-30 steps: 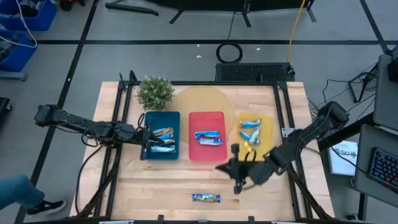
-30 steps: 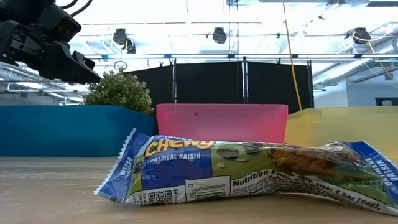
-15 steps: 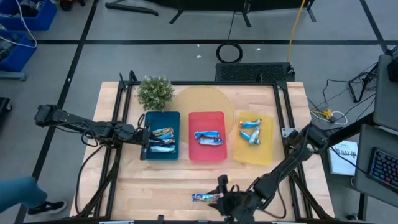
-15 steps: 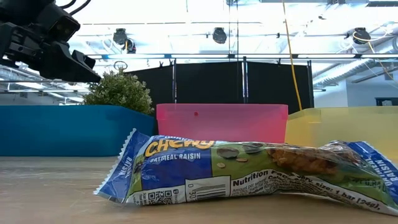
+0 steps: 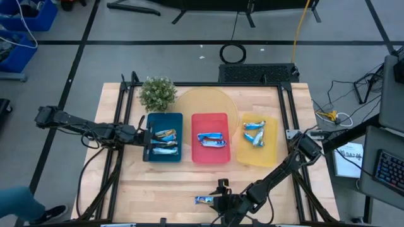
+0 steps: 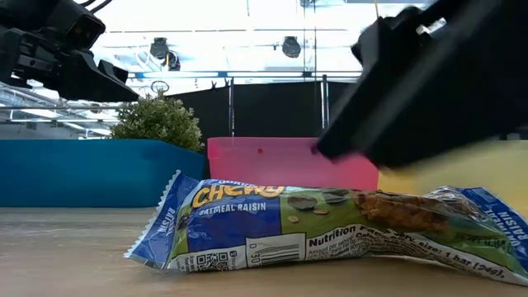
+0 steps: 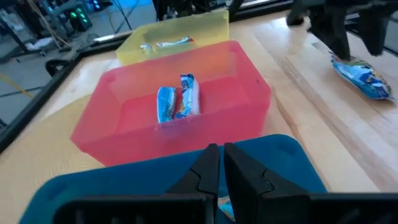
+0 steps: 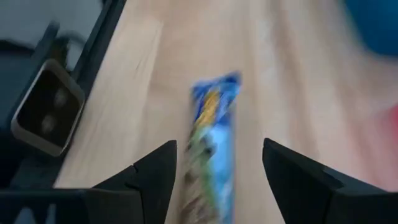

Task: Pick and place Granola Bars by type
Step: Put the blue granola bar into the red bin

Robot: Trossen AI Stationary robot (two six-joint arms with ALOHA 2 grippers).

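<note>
One blue-and-white granola bar (image 5: 208, 200) lies flat on the wooden table near its near edge; it fills the low view (image 6: 330, 231). My right gripper (image 5: 219, 197) is open just over the bar's right end. In the right wrist view (image 8: 217, 144) its fingers stand on either side of the bar (image 8: 211, 118) without touching it. My left gripper (image 7: 221, 165) is shut and empty over the left rim of the blue tray (image 5: 161, 121). Bars lie in the blue tray (image 5: 165, 142), the red tray (image 5: 211, 140) and the yellow tray (image 5: 254, 133).
The red tray (image 5: 209, 123) and the yellow tray (image 5: 255, 156) stand in a row with the blue one across the table's middle. A small potted plant (image 5: 156, 93) and a yellow round plate (image 5: 208, 101) are behind them. A small camera block (image 8: 46, 106) sits at the near edge.
My right gripper has swung from beside the yellow tray toward the table's near edge and come down over the loose bar, so that it now shows in the low view. The bar has not moved. My left arm has kept still.
</note>
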